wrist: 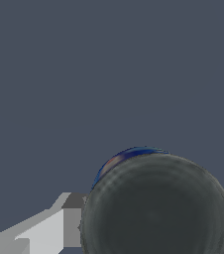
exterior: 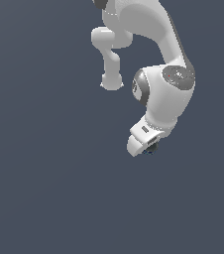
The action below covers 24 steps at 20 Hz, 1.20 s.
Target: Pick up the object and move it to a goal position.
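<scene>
Flat slate-grey fills both views, with no edge, seam or goal marker to be seen anywhere on it.

Nearest the wrist camera, the object (wrist: 156, 208) is seen as a can, end-on, with faint concentric rings on its flat, round, dark grey end and a thin blue rim, with a touch of orange, along its far edge. It sits close against the gripper (wrist: 153, 218), whose pale finger (wrist: 44, 233) shows beside it on one side and whose grey body runs behind it. In the exterior view the same object (exterior: 150, 148) appears as a small dark spot tucked under the tip of the white gripper (exterior: 144, 146), at the end of the bent arm (exterior: 168, 94).

Whether the fingers are pinched on the can or merely straddling it cannot be told: contact is hidden in both views, and only one finger is plainly shown.

Handling is judged as follows. The can is taken to be rigid, and it is wide, filling nearly the whole gap between the fingers. A smooth curved surface offers little for flat pads to bite on, so slipping or rolling out is the main risk. A hold across the widest part, with the pads opposed through the centre, is advised, and the transfer is best made slowly.
</scene>
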{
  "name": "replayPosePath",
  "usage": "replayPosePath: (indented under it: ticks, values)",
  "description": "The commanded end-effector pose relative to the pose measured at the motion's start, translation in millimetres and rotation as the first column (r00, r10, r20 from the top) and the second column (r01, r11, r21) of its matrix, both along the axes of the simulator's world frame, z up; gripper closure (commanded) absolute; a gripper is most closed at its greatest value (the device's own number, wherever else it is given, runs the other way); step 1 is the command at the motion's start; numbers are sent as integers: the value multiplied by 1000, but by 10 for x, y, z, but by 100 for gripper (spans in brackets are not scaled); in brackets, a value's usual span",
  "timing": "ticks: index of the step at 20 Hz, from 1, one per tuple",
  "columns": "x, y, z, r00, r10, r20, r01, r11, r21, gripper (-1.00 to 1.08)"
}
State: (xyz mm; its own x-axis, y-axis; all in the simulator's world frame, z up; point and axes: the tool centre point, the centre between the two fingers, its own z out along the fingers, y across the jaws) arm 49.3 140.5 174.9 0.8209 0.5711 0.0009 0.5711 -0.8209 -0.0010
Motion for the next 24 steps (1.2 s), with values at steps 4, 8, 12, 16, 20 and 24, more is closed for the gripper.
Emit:
replayPosePath:
  ticks: [4,8,12,16,20,24]
  values:
    - [193,229,310,1000,-1,0,1,1000,0,108]
    - [314,369,494,1000,-1,0,1,1000,0,108]
    - [423,488,652,1000,-1,0,1,1000,0,108]
    - [518,593,790,1000,-1,0,1,1000,0,108]
    - [601,682,907,1000,-1,0,1,1000,0,108]
    - [663,748,989,1000,-1,0,1,1000,-1,108]
